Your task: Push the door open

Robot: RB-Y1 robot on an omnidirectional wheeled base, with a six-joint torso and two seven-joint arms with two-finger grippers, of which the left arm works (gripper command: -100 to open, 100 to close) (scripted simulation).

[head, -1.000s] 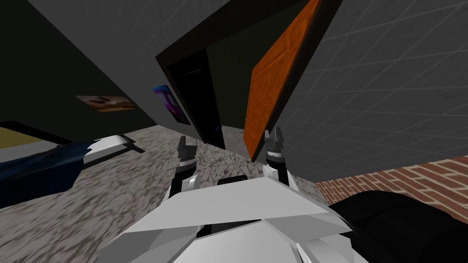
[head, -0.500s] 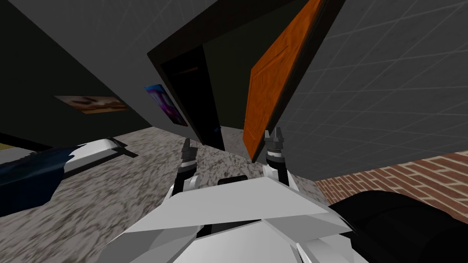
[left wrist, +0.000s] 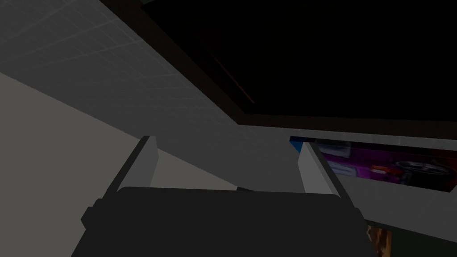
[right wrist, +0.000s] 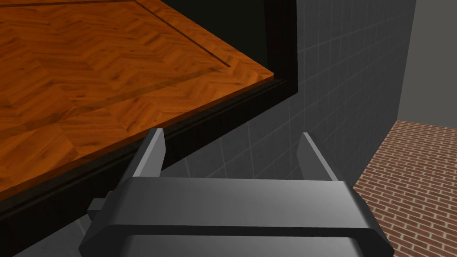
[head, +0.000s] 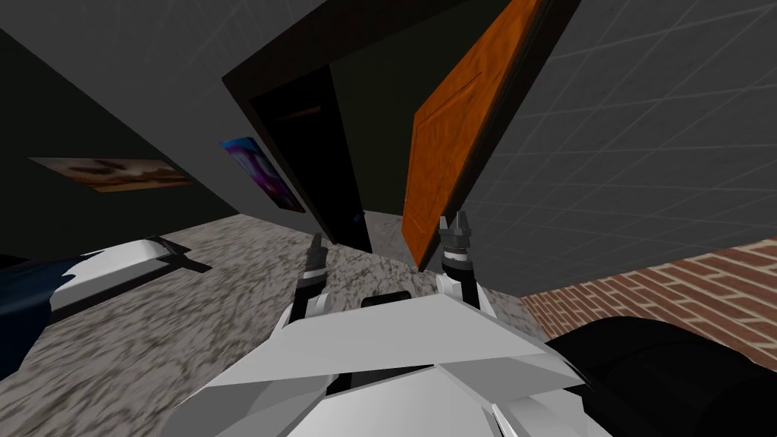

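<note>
An orange wooden door point(head: 448, 144) stands partly open in a dark frame point(head: 250, 83), hinged on the right, with a black area showing through the doorway. My right gripper point(head: 454, 224) is just below the door's lower corner. In the right wrist view that gripper point(right wrist: 230, 147) is open and holds nothing, with the door point(right wrist: 89, 76) and its dark frame point(right wrist: 281, 44) close ahead; I cannot tell if it touches them. My left gripper point(head: 316, 244) is over the floor in front of the doorway, and the left wrist view shows it point(left wrist: 230, 154) open and holding nothing.
A grey tiled wall point(head: 645, 136) runs right of the door, up to a brick wall point(head: 683, 281). A bed point(head: 91, 265) lies at the far left on the speckled floor point(head: 190, 303). A purple poster point(head: 262, 174) and a picture point(head: 106, 171) hang on the left wall. A black bulk point(head: 668, 372) sits at lower right.
My view has shifted: the bed, picture and poster slid left and the doorway looks wider. My left hand has turned and moved slightly right. The right gripper stays at the door's corner.
</note>
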